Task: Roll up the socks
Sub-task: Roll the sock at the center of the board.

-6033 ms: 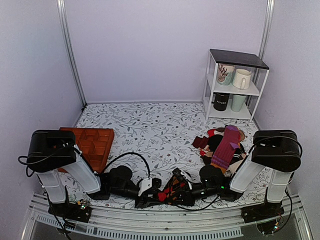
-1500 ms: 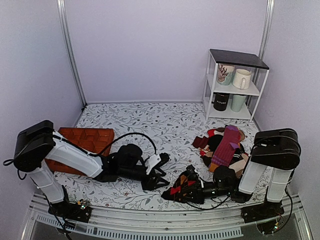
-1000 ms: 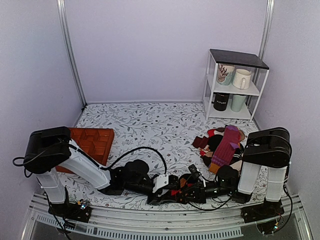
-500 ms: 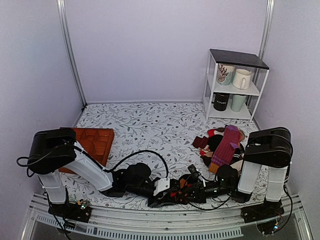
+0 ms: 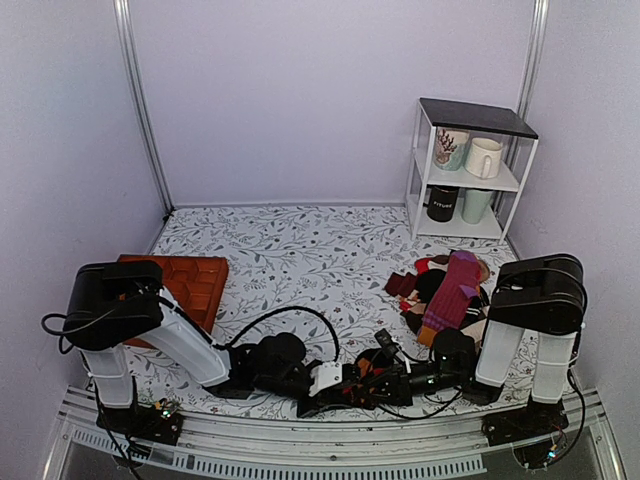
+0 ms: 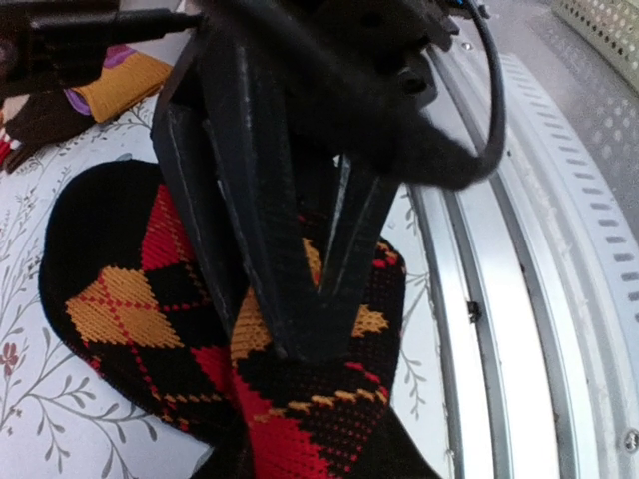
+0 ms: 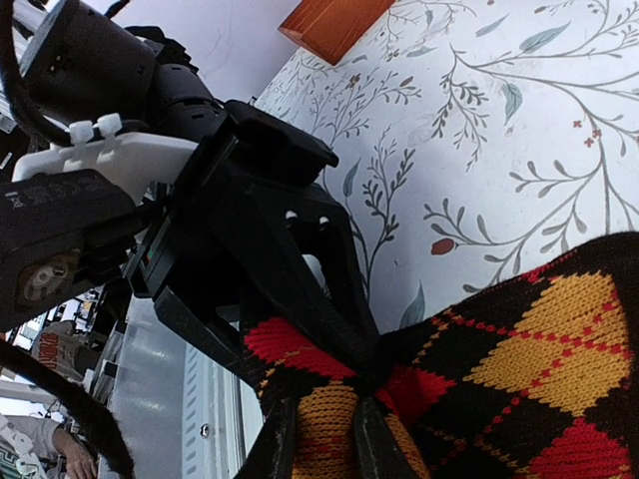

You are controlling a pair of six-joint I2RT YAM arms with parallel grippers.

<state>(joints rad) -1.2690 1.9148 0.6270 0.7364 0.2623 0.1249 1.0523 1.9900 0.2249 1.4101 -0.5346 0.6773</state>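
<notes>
The black argyle socks [image 5: 352,386] with red and orange diamonds lie bunched at the table's near edge, between my two grippers. My left gripper [image 5: 335,387] reaches in low from the left. In the right wrist view its fingers [image 7: 329,299] converge and pinch the knit. My right gripper [image 5: 370,377] comes from the right. Its own tips [image 7: 324,439] clamp an orange fold of the socks [image 7: 559,339]. In the left wrist view the right gripper's fingers [image 6: 240,220] close in a V on the socks [image 6: 120,299]. My left fingertips are at the bottom edge there.
A pile of other socks, with a purple-and-orange striped one [image 5: 452,290], lies right of centre. An orange tray [image 5: 185,280] sits at the left. A white rack with mugs [image 5: 470,170] stands at the back right. The metal rail [image 6: 499,299] runs just beside the socks.
My left arm shifted a little sideways by the socks at the near edge and closed on them. My right gripper kept hold of the socks and barely shifted.
</notes>
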